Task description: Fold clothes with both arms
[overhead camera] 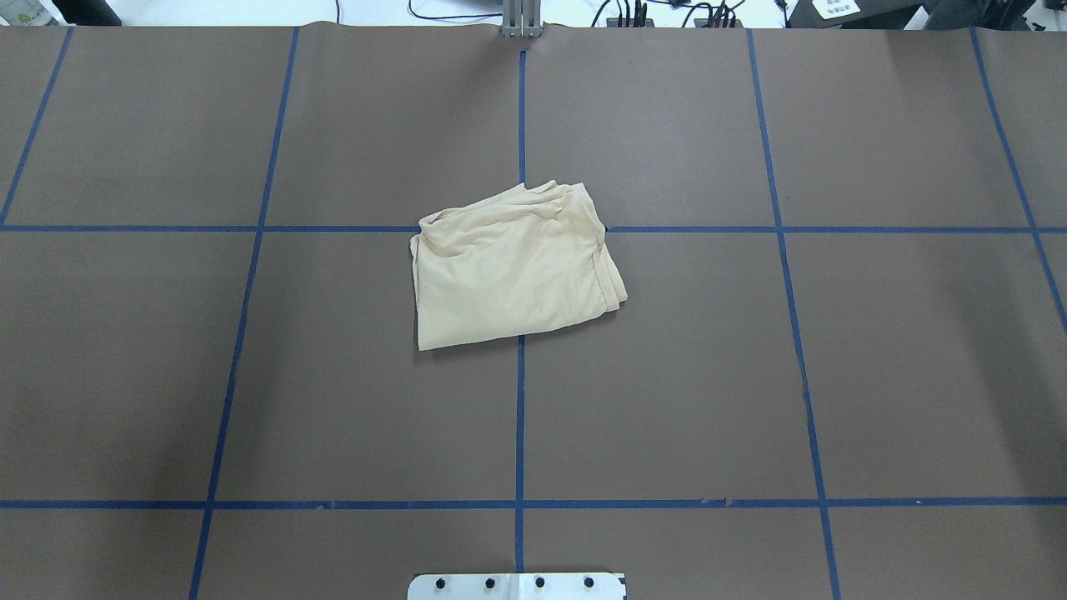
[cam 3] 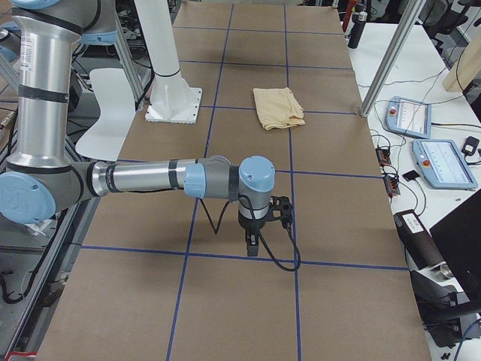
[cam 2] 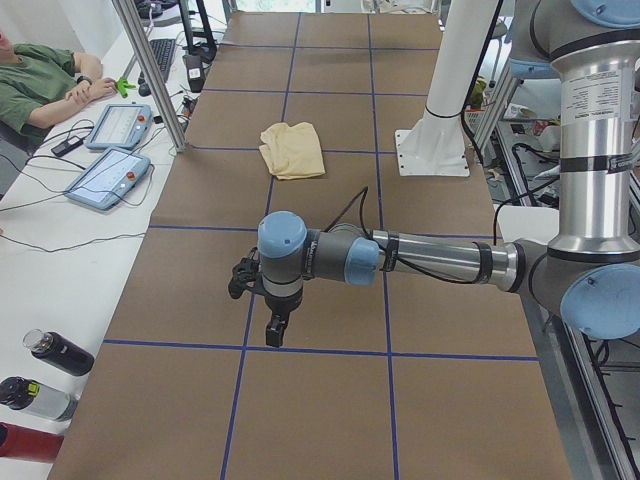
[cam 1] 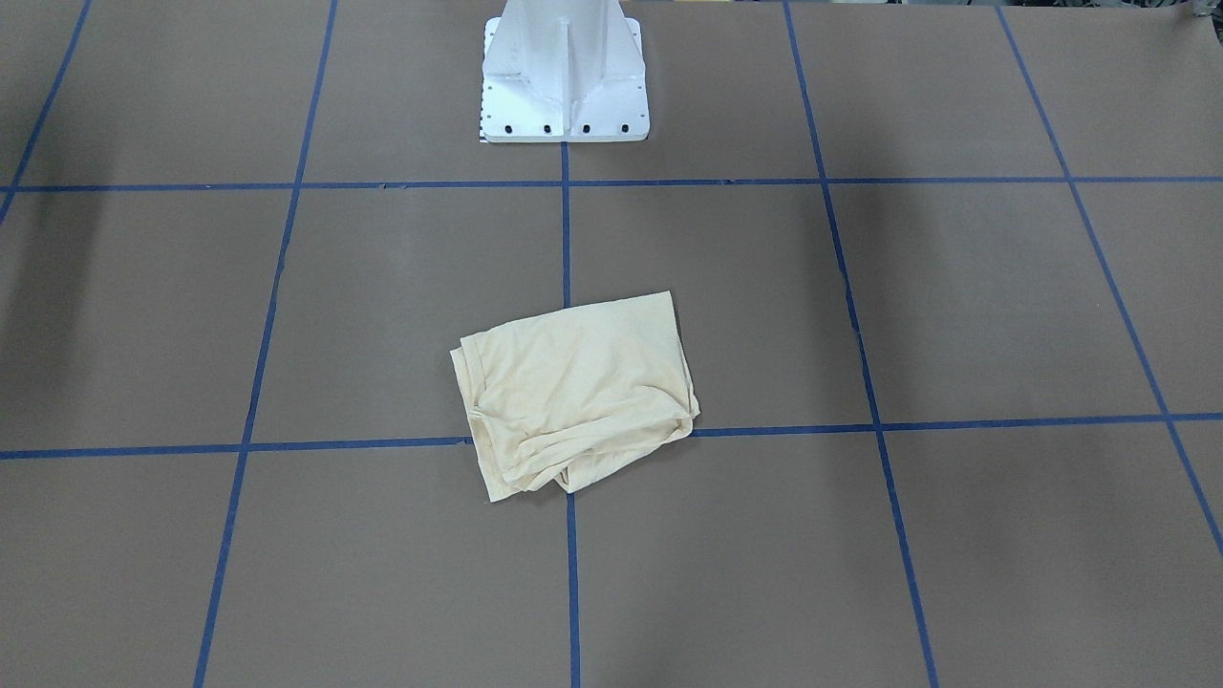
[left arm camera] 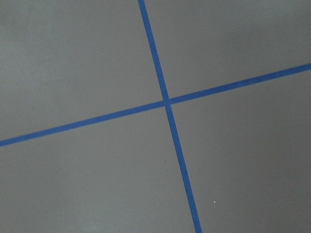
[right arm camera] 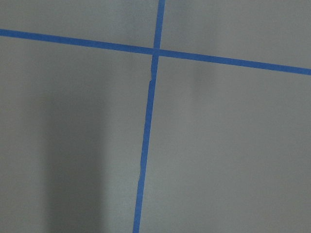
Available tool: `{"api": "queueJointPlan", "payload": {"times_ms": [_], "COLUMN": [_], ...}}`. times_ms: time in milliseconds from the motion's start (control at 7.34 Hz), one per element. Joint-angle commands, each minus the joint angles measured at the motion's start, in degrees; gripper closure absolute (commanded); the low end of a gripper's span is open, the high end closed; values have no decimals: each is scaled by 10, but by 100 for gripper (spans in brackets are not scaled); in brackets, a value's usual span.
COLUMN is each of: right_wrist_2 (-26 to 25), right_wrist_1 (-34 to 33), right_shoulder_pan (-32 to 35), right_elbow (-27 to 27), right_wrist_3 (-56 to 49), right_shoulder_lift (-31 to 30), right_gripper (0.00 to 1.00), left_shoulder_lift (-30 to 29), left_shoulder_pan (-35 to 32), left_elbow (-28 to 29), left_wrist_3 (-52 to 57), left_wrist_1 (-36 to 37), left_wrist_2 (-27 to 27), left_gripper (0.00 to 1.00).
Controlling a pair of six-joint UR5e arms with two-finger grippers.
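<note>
Shirt (overhead camera: 513,271) lay folded in the middle of the counter (overhead camera: 834,375), over a tape (overhead camera: 520,125) crossing. Left pincer (cam 2: 275,328) and right pincer (cam 3: 253,242) hung well away from it; whether their fingers were apart or together, I couldn't tell.

light: bright, even | shadows: soft patches on table (cam 1: 57,248) | focus: sharp

The left hand (cam 2: 273,337) and right hand (cam 3: 252,251), seen only side-on, are too small to judge.

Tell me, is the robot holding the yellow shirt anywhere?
No. The shirt lies alone on the table; the left gripper and right gripper hang far from it.
</note>
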Motion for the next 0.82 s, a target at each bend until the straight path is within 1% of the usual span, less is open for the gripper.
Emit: {"api": "queueJointPlan", "payload": {"times_ms": [0, 273, 409, 545, 681], "right_wrist_2": [0, 0, 0, 0, 0], "right_wrist_1": [0, 0, 0, 0, 0], "right_shoulder_pan": [0, 0, 0, 0, 0], "right_elbow": [0, 0, 0, 0, 0], "right_wrist_3": [0, 0, 0, 0, 0], "right_shoulder_lift": [0, 0, 0, 0, 0], "right_gripper": [0, 0, 0, 0, 0], "left_shoulder_lift": [19, 31, 50, 50, 42], "left_shoulder_pan": [1, 0, -1, -5, -4], "left_elbow": [-35, -18, -16, -21, -26], "left_wrist_3": [0, 6, 6, 2, 0], "left_wrist_1": [-2, -6, -6, -4, -3], "left_wrist_2": [4, -6, -8, -25, -13], "left_gripper": [0, 0, 0, 0, 0]}}
